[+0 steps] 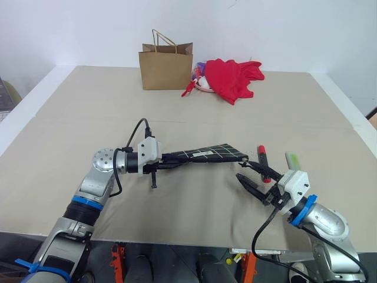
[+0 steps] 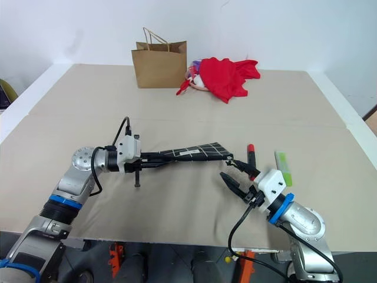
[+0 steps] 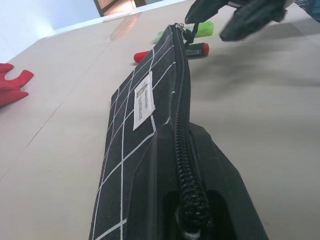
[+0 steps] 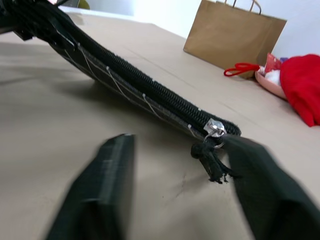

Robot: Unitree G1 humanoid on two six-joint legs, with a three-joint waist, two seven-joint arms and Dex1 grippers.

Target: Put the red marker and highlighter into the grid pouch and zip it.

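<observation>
The grid pouch [image 1: 203,154], black with white lines and a small white label, hangs level above the table, its zipper edge up. My left gripper [image 1: 166,158] is shut on its left end. The zipper slider and black pull [image 4: 212,160] sit at the pouch's right end. My right gripper [image 1: 242,170] stands open just right of that end, with the pull close beside one of its fingers [image 4: 260,190] and nothing held. The red marker [image 1: 263,162] and the light green highlighter [image 1: 292,159] lie on the table just beyond the right gripper, side by side.
A brown paper bag [image 1: 166,66] stands at the back of the beige table [image 1: 88,118]. A red cloth [image 1: 232,76] lies in a heap to its right. The table's front edge runs just under both arms.
</observation>
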